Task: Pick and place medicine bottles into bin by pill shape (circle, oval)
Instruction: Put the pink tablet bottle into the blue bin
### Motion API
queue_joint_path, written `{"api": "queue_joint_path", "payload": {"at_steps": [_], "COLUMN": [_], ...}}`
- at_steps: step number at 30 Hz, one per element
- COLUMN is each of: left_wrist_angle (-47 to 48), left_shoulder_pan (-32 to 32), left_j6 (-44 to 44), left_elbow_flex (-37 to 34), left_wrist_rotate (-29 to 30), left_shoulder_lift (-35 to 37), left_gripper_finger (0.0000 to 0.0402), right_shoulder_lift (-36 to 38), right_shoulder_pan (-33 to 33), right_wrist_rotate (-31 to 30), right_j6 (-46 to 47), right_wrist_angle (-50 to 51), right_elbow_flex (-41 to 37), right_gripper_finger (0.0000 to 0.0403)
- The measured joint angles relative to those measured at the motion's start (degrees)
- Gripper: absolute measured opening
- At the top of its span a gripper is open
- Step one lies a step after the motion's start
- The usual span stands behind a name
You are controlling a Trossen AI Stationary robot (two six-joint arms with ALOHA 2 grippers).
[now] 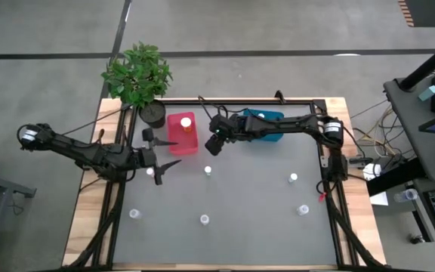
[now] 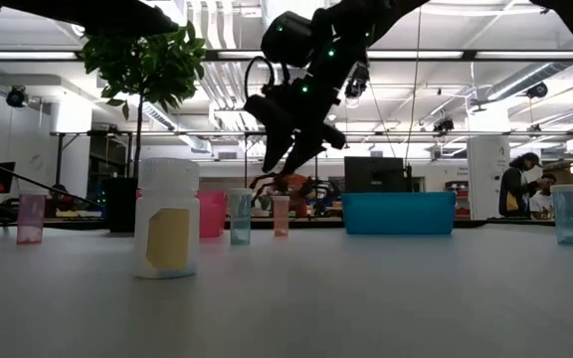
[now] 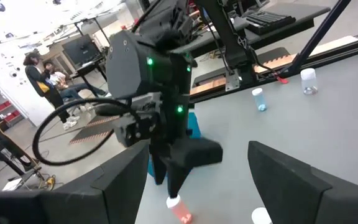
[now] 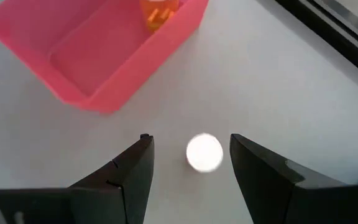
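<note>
**One small bottle lined up under the right gripper**

Several medicine bottles stand scattered over the grey table; one with a white cap [image 4: 204, 152] sits just in front of the pink bin [image 4: 98, 56], which already holds an orange-tinted bottle. The right gripper [image 4: 191, 163] hangs directly over that cap, jaws wide, a finger on either side and not touching. The left gripper [image 1: 162, 154] waits beside the pink bin, jaws also wide and empty. The teal bin [image 1: 266, 117] lies under the right arm.

Judging by its look, the bottle is light, rigid plastic with a smooth, round body: easy to tip or squirt out sideways. Best hold: low on the cap or upper body, centred and squeezed gently.
</note>
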State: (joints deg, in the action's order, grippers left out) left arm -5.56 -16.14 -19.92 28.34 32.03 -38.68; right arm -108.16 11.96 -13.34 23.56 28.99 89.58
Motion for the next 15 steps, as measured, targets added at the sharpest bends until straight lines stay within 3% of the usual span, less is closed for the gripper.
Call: {"api": "queue_joint_path", "payload": {"at_steps": [15], "left_wrist_angle": [0.0], "left_shoulder_pan": [0.0], "left_j6": [0.0], "left_elbow_flex": [-0.2], "left_wrist_rotate": [0.0], "left_shoulder_lift": [-0.3], "left_gripper_finger": [0.0256], "right_shoulder_lift": [-3.0], "right_shoulder_pan": [0.9], "right_wrist_rotate": [-0.3], "right_j6": [3.5], "right_wrist_angle": [-2.4], "right_elbow_flex": [0.0], "right_gripper_finger": [0.02]}}
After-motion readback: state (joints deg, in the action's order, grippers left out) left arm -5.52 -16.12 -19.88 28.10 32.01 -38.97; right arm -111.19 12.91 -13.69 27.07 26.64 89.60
